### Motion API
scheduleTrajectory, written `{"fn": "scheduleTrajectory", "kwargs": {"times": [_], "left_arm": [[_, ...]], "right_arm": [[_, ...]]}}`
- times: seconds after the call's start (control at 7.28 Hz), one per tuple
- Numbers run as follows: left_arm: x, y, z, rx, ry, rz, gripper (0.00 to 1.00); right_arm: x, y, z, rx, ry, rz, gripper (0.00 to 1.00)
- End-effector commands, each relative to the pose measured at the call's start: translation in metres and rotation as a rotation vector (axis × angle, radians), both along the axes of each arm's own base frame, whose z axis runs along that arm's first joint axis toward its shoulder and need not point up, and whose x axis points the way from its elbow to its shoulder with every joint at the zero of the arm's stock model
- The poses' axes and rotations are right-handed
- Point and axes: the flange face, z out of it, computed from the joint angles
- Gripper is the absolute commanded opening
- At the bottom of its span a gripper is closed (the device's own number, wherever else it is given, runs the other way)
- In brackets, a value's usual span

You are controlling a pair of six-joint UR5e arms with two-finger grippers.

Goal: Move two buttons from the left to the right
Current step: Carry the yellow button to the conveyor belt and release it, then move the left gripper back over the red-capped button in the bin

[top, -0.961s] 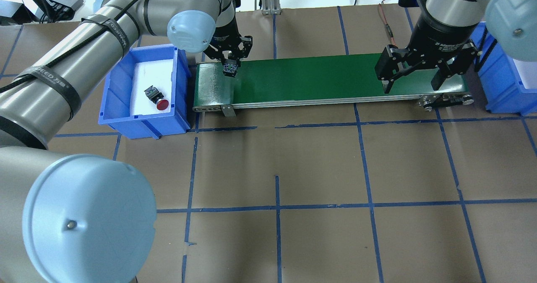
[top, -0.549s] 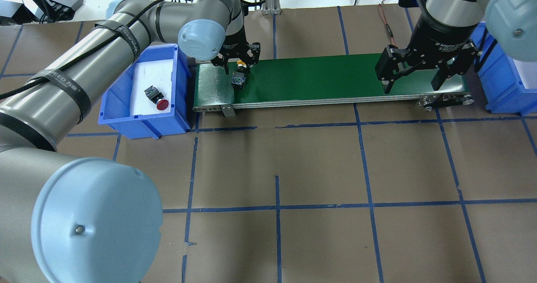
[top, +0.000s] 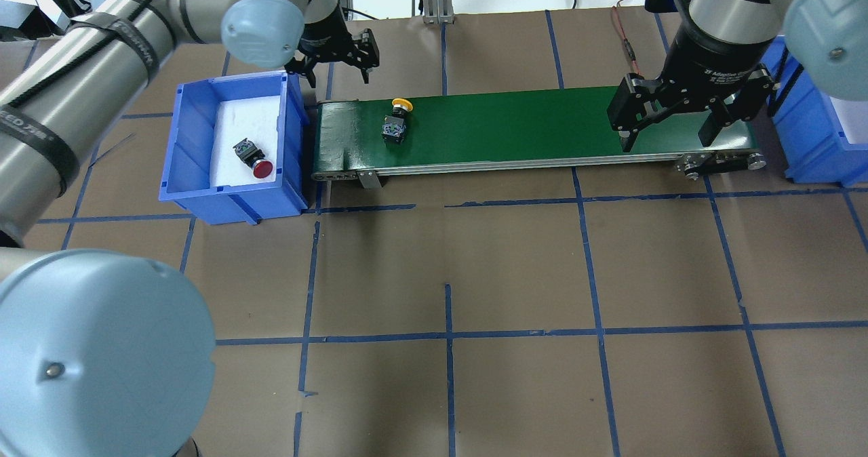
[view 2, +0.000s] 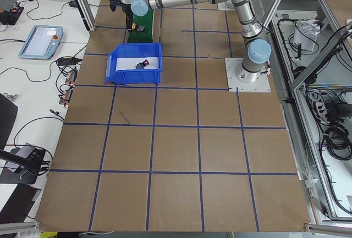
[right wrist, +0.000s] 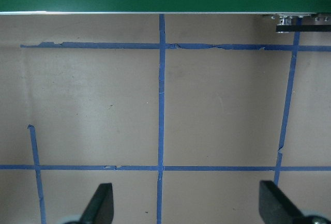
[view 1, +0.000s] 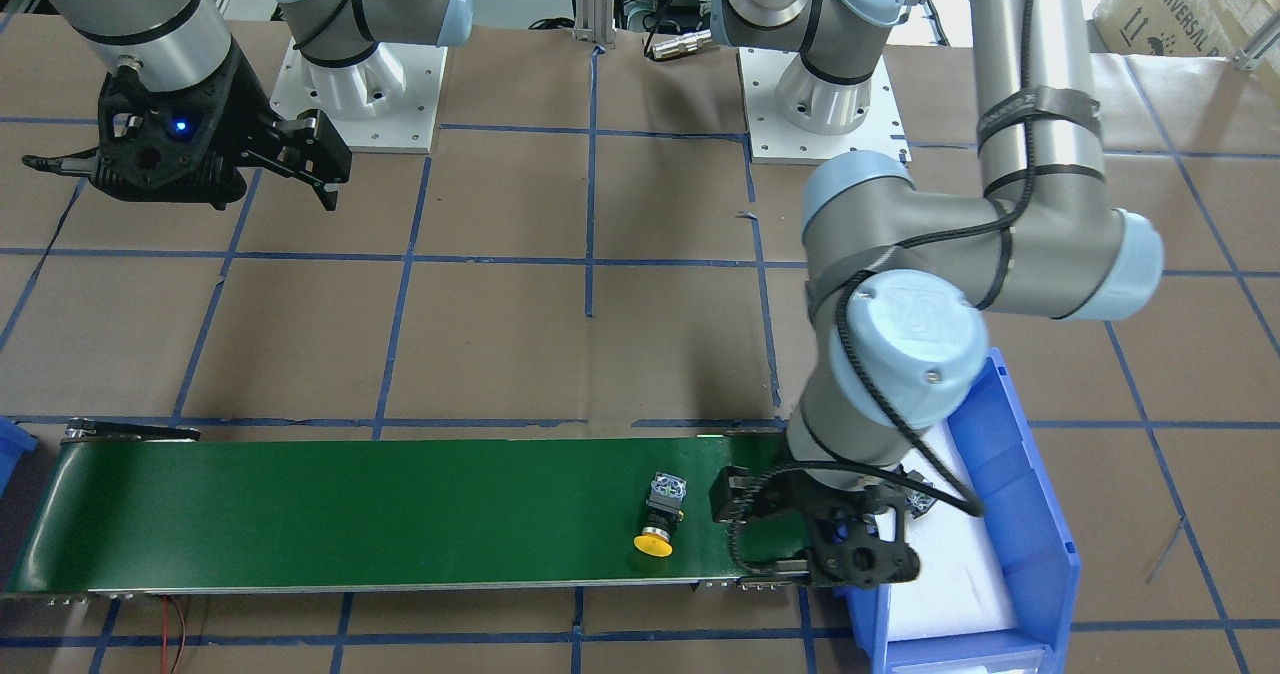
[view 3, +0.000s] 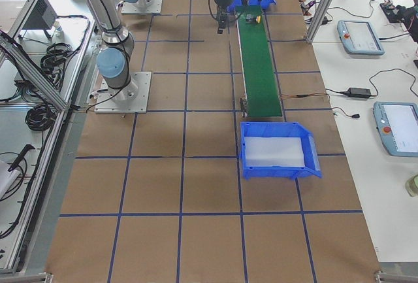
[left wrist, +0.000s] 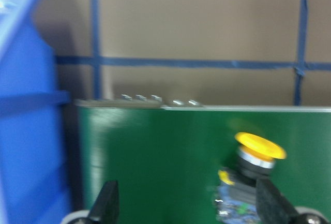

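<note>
The yellow-capped button (top: 395,121) lies on its side on the left part of the green conveyor belt (top: 515,128), cap toward the far edge; it also shows in the front view (view 1: 657,524) and the left wrist view (left wrist: 253,172). The red-capped button (top: 254,160) lies in the left blue bin (top: 190,186). My left gripper (top: 337,64) is open and empty, raised above the belt's left end, apart from the yellow button. My right gripper (top: 671,128) is open and empty above the table in front of the belt's right part.
A second blue bin (top: 807,138) stands past the belt's right end; it also shows in the right view (view 3: 277,150) with a white liner. The table is brown paper with a blue tape grid. Cables and tablets lie on the far side.
My left gripper let go of the yellow button on the belt, then rose and drew back to the left. The button lies slightly further right. The right arm has not moved.
</note>
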Motion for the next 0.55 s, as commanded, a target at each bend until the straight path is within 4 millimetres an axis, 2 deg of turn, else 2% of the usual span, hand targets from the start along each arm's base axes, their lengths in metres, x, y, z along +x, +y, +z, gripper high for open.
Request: {"fn": "scheduleTrajectory", "kwargs": {"times": [0.0,0.14,0.27,0.41], "left_arm": [[0.092,-0.014,0.008,-0.009,0.026,-0.022,0.98],[0.127,-0.016,0.005,0.004,0.052,0.019,1.00],[0.147,-0.016,0.006,0.010,0.052,0.046,1.00],[0.153,-0.015,0.014,-0.003,0.040,0.036,1.00]], "right_arm": [[0.000,0.000,0.000,0.001,0.002,0.000,1.00],[0.000,0.000,0.000,-0.001,0.002,0.000,1.00],[0.000,0.000,-0.004,0.008,0.002,0.000,1.00],[0.001,0.002,-0.007,0.011,-0.004,-0.016,1.00]]}}
